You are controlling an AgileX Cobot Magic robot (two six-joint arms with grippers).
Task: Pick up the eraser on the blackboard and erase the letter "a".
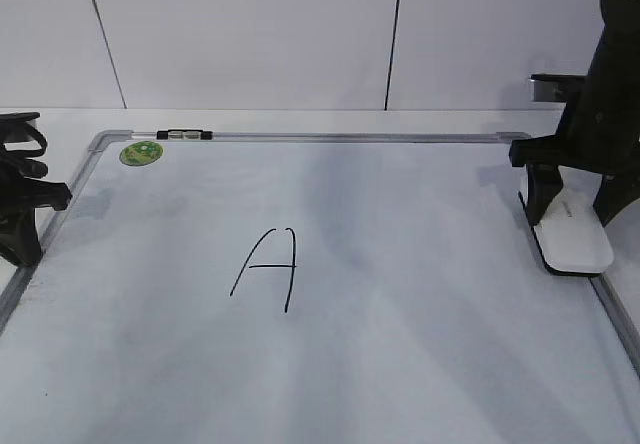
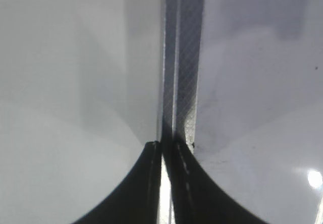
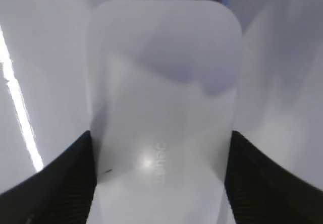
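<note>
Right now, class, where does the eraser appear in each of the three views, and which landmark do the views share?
Exterior view: the eraser lies at the right edge, between the right gripper's fingers.
Left wrist view: not in it.
Right wrist view: the eraser fills the centre, a finger on either side.
Shared landmark: the blackboard's silver frame, also running up the left wrist view.

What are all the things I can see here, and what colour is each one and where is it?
whiteboard: one, white with a silver-grey frame, lying flat and filling most of the exterior view.
capital letter A: one, black marker, near the middle of the board.
round sticker: one, green, far left corner of the board.
clip: one, black and clear, on the far frame edge.
eraser: one, white, at the board's right edge.
left end effector: one, black, shut, over the left frame rail.
right end effector: one, black, fingers either side of the eraser.
</note>
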